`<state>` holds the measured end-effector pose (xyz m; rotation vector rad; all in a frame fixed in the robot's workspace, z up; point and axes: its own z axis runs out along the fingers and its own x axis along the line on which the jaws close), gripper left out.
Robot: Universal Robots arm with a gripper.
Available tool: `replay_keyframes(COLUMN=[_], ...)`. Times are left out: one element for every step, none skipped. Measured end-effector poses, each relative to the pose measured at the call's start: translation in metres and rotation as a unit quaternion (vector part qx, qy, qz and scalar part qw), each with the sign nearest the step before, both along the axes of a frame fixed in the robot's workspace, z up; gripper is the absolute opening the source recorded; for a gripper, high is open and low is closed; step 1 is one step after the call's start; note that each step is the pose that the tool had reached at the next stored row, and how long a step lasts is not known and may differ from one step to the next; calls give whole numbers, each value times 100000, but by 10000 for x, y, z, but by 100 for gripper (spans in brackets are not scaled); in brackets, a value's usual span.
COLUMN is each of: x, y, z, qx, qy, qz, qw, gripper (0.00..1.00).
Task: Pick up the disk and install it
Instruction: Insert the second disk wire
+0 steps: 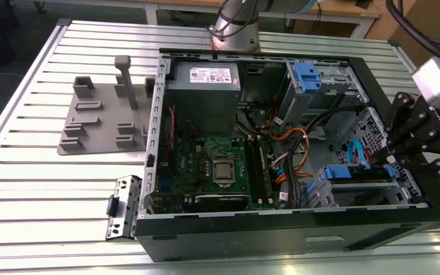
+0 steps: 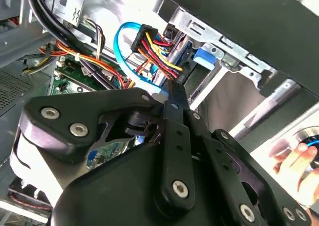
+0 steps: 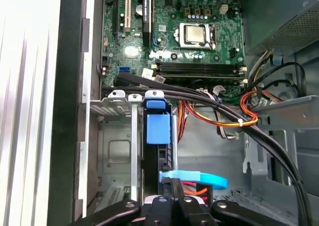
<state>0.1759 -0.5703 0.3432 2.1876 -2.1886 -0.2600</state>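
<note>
The disk [image 1: 342, 172] sits in the drive cage at the case's corner on the exterior view's right, its blue carrier showing. In the first wrist view the disk [image 3: 158, 128] is seen edge-on, standing in the metal cage slot. In the second wrist view a blue corner of the disk [image 2: 203, 57] shows inside the bay. My gripper [image 1: 391, 162] hangs just off the disk's end, over the case's edge. Its fingers [image 2: 174, 97] are pressed together at the disk's connector end, where red, yellow and blue cables plug in. My gripper [image 3: 172, 184] looks shut with nothing visible between its fingers.
An open computer case [image 1: 373, 226] lies on a slatted metal table [image 1: 36, 189]. Inside are the motherboard [image 1: 220, 169], a grey power supply [image 1: 202, 86] and a second blue latch piece [image 1: 308, 74]. A grey fixture [image 1: 101, 123] stands beside the case. A hand [image 2: 294, 158] shows outside the case.
</note>
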Motion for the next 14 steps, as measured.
replay_keyframes(x=[4,5,6,8,8,8,9,9,9,9,8,9,9,9], y=[0,-1,-1,-1,-1,-1,-1,-1,-1,-1,-1,-1,-1,-1], z=[29,66,101,132,160,180,190,190,190,190,192,192,192,192], qx=[17,21,8,9,15,14,15,26,32,32,13,14,17,18], qy=[2,1,1,0,1,0,1,1,2,4,1,0,1,1], qz=[-1,-7,-10,-9,-5,-3,-2,-2,-1,-1,-3,-2,-1,-1], qw=[100000,100000,100000,100000,100000,100000,100000,100000,100000,100000,100000,100000,100000,100000], gripper=[10,10,10,10,10,10,10,10,10,10,10,10,10,10])
